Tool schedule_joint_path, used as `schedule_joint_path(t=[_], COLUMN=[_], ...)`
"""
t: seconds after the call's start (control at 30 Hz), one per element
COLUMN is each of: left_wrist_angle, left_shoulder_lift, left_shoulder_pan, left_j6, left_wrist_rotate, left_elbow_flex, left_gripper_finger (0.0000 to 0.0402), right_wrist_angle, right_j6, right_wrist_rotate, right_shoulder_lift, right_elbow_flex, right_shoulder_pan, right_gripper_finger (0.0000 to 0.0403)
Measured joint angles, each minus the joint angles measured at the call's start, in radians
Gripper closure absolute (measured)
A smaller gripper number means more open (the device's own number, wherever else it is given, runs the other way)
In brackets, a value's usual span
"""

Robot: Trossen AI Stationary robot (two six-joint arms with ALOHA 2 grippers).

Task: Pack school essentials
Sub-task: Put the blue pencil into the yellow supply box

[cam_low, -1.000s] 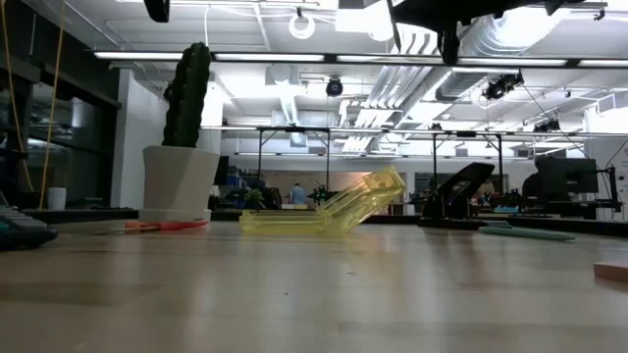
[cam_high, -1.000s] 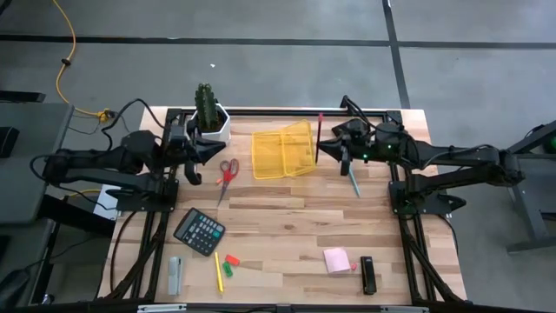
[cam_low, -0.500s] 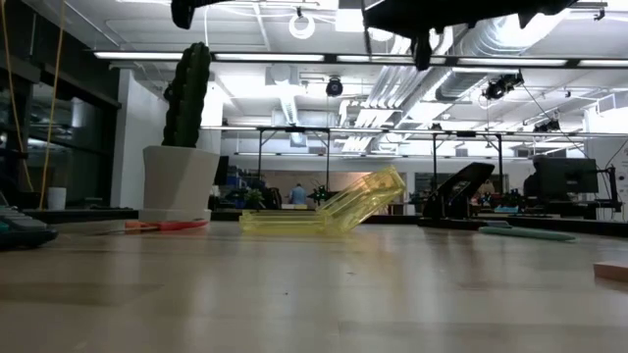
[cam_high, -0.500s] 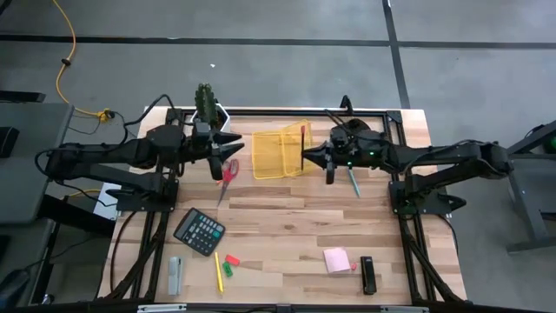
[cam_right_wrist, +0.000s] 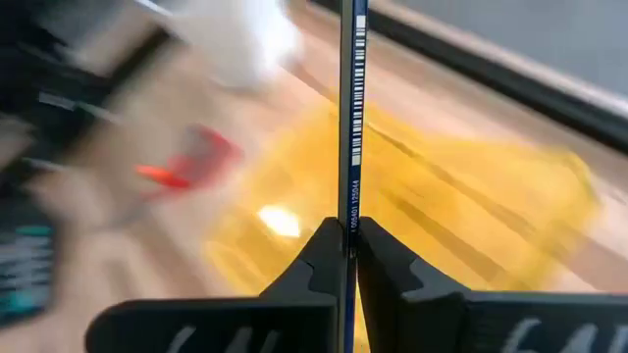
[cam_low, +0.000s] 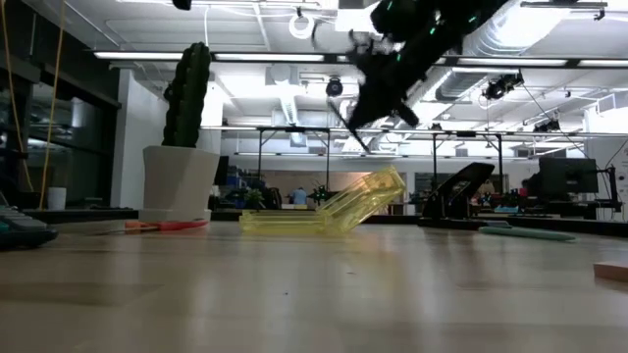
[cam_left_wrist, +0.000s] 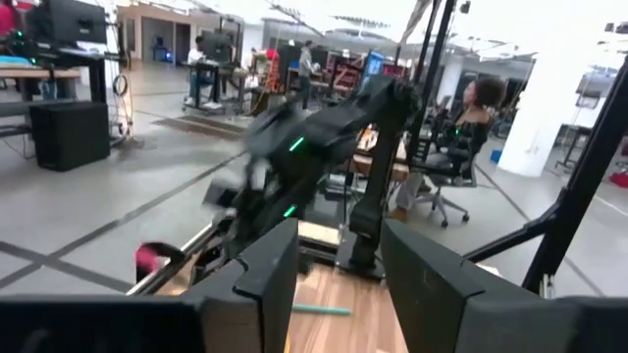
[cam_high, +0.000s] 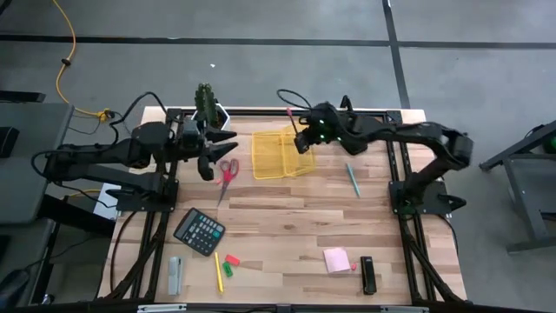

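While your right tool (cam_high: 300, 139) grips a thin pencil (cam_right_wrist: 351, 118) above the yellow case (cam_high: 282, 152), your left tool (cam_high: 211, 156) stands open beside the red-handled scissors (cam_high: 226, 174).

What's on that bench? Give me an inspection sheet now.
Surface: wooden table.
Job's things: yellow case, lid propped open; scissors, teal pen, yellow pencil, green and red pieces, pink pad lying loose.
Clutter: calculator, grey bar, black block, potted cactus.
Claws: right claw shut on a barcoded pencil above the case; left claw open near the scissors.
Cables: yellow cable on the floor.
Surroundings: person seated beyond the table.
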Motion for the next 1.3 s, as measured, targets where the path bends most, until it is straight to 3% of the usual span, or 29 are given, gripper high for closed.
schedule_joint_path(t=[0.13, 0.43, 0.87, 1.3], left_wrist_angle=[-0.001, -0.001, -0.001, -0.001], left_shoulder_lift=[-0.02, -0.031, -0.031, -0.031], left_shoulder_pan=[0.0, 0.0, 0.0, 0.0], left_j6=[0.0, 0.006, 0.052, 0.052], left_wrist_rotate=[0.0, -0.005, -0.008, -0.008], left_elbow_flex=[0.0, 0.0, 0.0, 0.0], left_gripper_finger=[0.0268, 0.0268, 0.0268, 0.027], right_wrist_angle=[-0.085, -0.191, -0.185, -0.229], right_j6=[0.033, 0.073, 0.233, 0.473], right_wrist_rotate=[-0.015, -0.026, -0.037, -0.066], right_shoulder_lift=[0.082, 0.099, 0.099, 0.1], right_elbow_flex=[0.016, 0.011, -0.132, -0.177], right_shoulder_pan=[-0.048, -0.079, -0.081, -0.098], right_gripper_finger=[0.0403, 0.0403, 0.0403, 0.0401])
